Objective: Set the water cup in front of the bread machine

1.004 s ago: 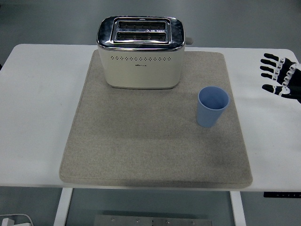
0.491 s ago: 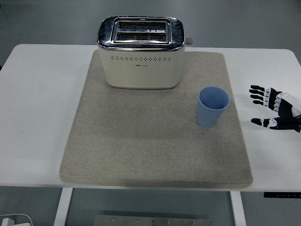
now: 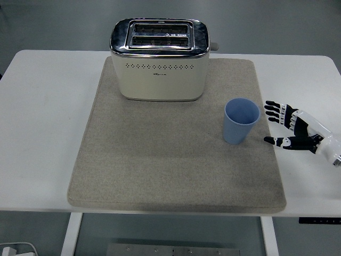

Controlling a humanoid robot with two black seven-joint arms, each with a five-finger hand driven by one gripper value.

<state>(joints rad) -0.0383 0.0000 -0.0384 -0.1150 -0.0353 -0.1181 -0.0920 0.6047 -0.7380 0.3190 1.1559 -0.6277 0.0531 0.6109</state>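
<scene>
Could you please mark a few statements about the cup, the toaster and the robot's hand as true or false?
1. The blue cup stands upright on the grey mat. True.
2. The right hand grips the cup. False: it is open beside the cup, apart from it.
3. The cup is directly in front of the toaster. False: it stands off to the toaster's right.
4. The toaster's slots are empty. True.

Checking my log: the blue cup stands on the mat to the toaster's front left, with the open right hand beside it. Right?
Not quite. In the head view the cup stands front right of the toaster, on the mat. The open right hand is beside it.
</scene>
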